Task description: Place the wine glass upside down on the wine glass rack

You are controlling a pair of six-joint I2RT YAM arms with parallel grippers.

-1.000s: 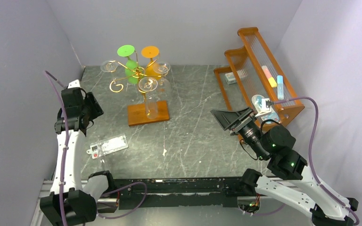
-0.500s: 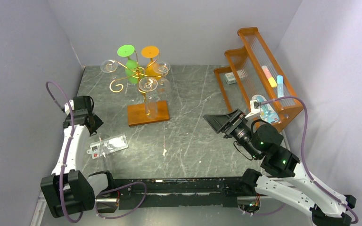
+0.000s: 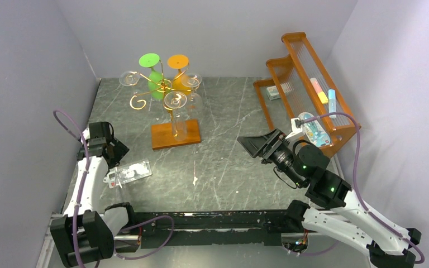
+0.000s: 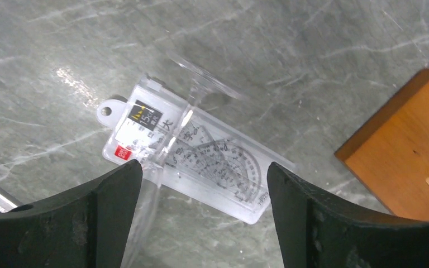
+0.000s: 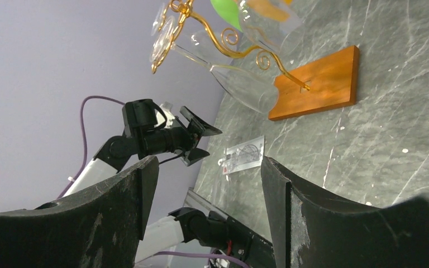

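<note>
A clear wine glass lies on its side across a clear protractor case (image 4: 223,162). Its foot (image 4: 206,75) points away and its stem (image 4: 191,106) runs down toward my left finger. My left gripper (image 4: 204,173) is open and hovers low over the glass and case, touching neither; it also shows in the top view (image 3: 114,152). The gold wire wine glass rack (image 3: 165,92) stands on its wooden base (image 3: 174,135) with a green, an orange and clear glasses hanging on it. My right gripper (image 3: 257,144) is open and empty, right of the rack.
A large orange slatted shelf (image 3: 307,84) with several small items stands at the back right. The protractor case (image 3: 129,172) lies near the left front. The rack's base corner (image 4: 408,151) shows to the right of my left gripper. Walls close in on the left, back and right.
My left arm has come down and toward the near edge, over the protractor case and the lying glass. My right gripper has shifted a little to the left.
</note>
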